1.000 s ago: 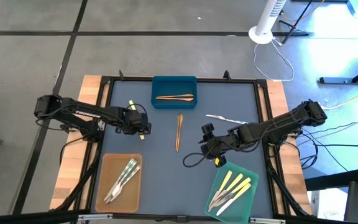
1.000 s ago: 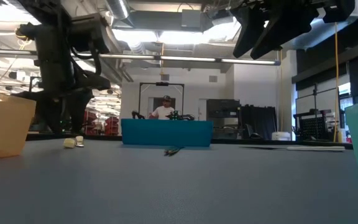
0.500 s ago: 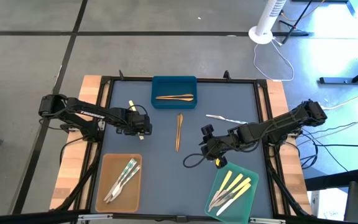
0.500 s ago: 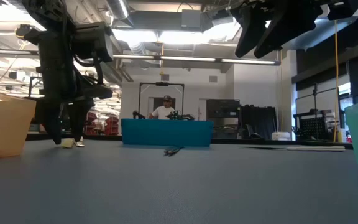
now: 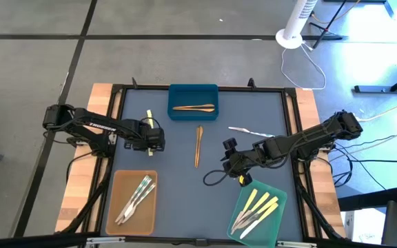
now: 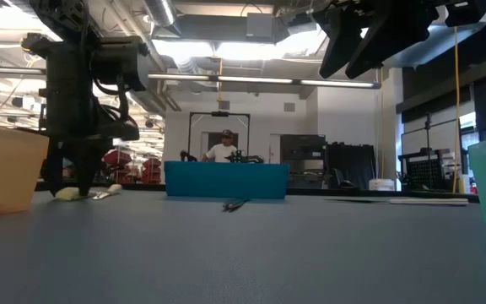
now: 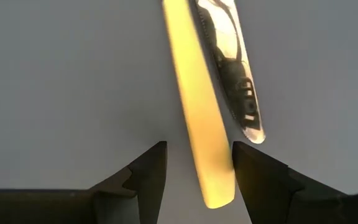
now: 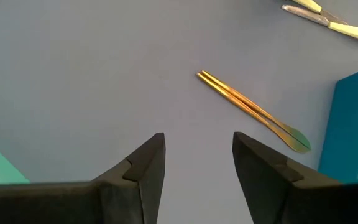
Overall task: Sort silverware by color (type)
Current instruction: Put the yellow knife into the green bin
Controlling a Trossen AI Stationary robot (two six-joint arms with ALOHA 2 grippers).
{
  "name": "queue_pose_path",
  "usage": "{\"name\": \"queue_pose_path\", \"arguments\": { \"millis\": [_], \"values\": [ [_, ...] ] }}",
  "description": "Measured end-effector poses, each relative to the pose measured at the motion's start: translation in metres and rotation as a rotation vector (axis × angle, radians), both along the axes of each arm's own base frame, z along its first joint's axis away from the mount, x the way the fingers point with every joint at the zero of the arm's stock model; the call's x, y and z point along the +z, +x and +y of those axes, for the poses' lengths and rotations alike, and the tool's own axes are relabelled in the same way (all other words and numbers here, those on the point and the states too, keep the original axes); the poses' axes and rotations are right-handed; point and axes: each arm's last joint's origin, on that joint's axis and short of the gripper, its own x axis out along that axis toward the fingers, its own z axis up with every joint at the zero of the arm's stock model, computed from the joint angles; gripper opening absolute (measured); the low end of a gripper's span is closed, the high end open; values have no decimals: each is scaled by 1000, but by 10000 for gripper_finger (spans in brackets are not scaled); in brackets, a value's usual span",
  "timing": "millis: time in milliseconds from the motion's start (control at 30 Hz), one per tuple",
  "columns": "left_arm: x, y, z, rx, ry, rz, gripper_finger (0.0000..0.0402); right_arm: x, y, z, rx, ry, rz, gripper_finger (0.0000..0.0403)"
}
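A pale yellow utensil lies on the grey table beside the silvery blade of another, at the left middle. My left gripper points down at the table, open, with a finger on either side of the yellow utensil's near end. My right gripper hangs open and empty above the table's right middle. Two wood-brown utensils lie together mid-table, and a silvery one lies farther right. My left gripper's fingers straddle the yellow utensil's end from above, lying across it. One finger stands right against its side. I cannot tell whether it touches. The utensil lies flat on the table.
A blue tray at the far middle holds two wood-brown utensils. A tan tray at the near left holds silvery ones. A green tray at the near right holds pale yellow and silvery ones. A person stands in the room beyond.
My left gripper has come down to the table, tipping until it points straight down, and its open fingers now stand around the yellow utensil's end.
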Motion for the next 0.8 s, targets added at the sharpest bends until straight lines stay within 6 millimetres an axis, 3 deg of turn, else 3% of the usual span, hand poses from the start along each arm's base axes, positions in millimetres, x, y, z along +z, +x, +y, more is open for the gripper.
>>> {"name": "queue_pose_path", "arguments": {
  "millis": [433, 800],
  "values": [
    [0, -6, 0, -8, -2, 61, 166, 0, 0, 0, 0, 0, 0, 177],
    [-3, -6, 0, -8, 8, 76, 120, 0, 0, 0, 0, 0, 1, 177]
  ]
}}
